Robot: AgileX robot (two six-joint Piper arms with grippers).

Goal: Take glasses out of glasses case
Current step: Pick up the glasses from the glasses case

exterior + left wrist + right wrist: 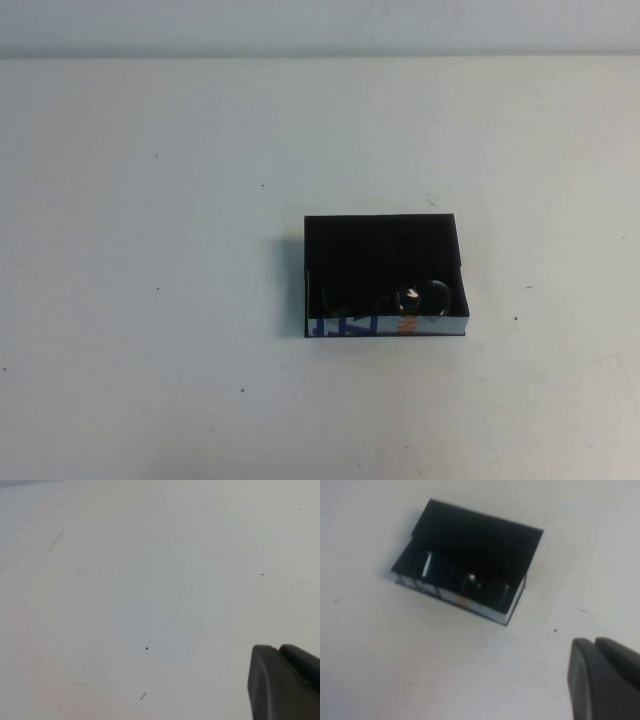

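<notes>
You see a smooth white tabletop (150, 300) with the flat black glasses case (385, 275) right of its middle, the shiny dark glasses (420, 298) inside by its white printed edge, and each dark left pincer (285, 682) and right pincer (605, 677) partly showing, grip unclear.

Light is flat, diffuse and bright; the bench (150, 350) reads washed-out white, a bit pink low in my left wrist view. The glasses case (385, 275) interior is crushed to black, with small glare spots on the glasses (420, 297). Faint shadow hugs the case's left edge. Both wrist views are soft; my jaws show as dark blurred corners.
</notes>
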